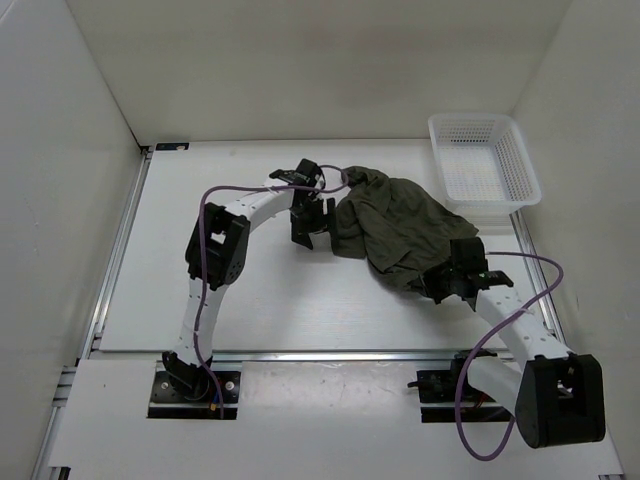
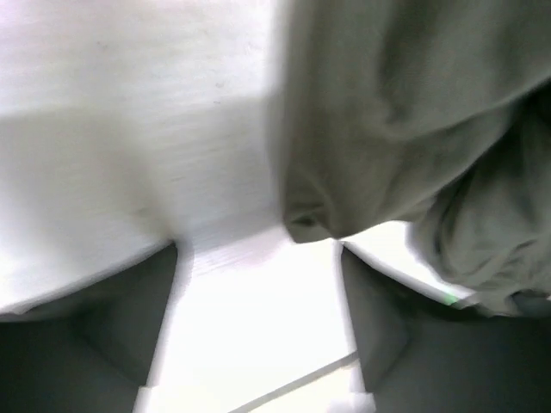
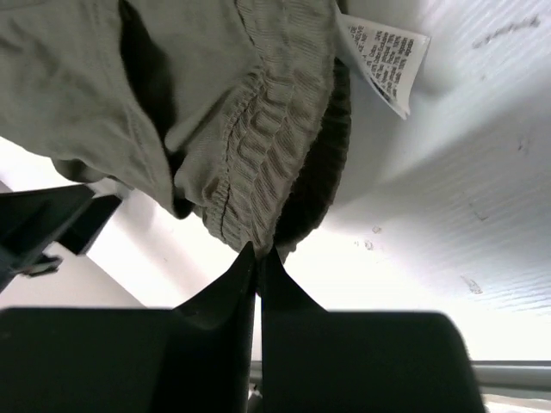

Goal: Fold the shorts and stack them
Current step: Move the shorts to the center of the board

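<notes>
While my left gripper [image 1: 312,228] is down close to the table [image 1: 250,300], its two fingers [image 2: 129,327] stand spread apart with only bare white surface between them. Just ahead of that gap a rolled edge of the shorts [image 1: 400,225] lies on the table, close to the fingertips but not between them; my left wrist view is blurred, so I can say no more of it.

My right gripper [image 3: 256,258] is pressed together, the two dark tips meeting in a thin line. Those tips sit right at the lower edge of the gathered elastic waistband [image 3: 258,146]; whether any cloth is caught in them I cannot tell. A white printed label [image 3: 383,56] sticks out beside the waistband.

From above, the shorts lie in a crumpled dark olive heap right of the table's middle, between my two grippers: the left one at their left edge, the right one at their near right corner. A white basket [image 1: 520,150] stands at the far right corner of the table, near the heap.
</notes>
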Controlling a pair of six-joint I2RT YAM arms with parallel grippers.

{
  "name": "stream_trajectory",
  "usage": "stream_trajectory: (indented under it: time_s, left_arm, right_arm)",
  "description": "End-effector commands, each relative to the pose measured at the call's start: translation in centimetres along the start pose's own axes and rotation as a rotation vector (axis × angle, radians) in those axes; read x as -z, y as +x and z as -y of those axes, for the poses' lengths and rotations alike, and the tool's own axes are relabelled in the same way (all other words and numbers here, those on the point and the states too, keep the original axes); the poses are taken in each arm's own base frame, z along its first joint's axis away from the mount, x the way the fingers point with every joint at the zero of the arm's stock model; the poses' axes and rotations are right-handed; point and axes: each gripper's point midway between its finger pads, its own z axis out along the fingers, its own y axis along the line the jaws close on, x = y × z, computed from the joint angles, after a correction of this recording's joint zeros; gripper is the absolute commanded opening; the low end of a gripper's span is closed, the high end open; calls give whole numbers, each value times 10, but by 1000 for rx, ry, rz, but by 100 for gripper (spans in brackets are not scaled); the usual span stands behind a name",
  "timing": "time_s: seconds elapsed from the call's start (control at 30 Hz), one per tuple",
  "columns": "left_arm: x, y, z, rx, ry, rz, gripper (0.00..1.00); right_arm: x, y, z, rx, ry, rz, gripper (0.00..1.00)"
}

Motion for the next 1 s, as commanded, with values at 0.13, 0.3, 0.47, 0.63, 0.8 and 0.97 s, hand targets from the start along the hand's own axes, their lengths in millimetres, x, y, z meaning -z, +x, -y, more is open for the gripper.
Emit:
stream_trajectory:
  time_s: [0.13,0.3,0.47,0.63,0.8,0.97]
  left_arm:
    - [41,-4,20,-10,65,64,100]
    - [21,-1,35,-36,95,25,97]
    - [0,-3,31,-20,133,-38,40]
    - [7,-20,27,-12,152,-10,10]
    - [19,-27,18,-32,108,20,10]
    - [88,-72,-34,50,46,197,10]
  right_arm:
    - [13,-20,5,49,30,97,0]
    - [24,-21,6,70,26,124,0]
    - [32,-26,7,94,21,154,0]
    - [49,-38,-8,143,9,204,0]
    - [54,-44,-19,203,15,218,0]
    - [56,-57,-34,291,35,245,0]
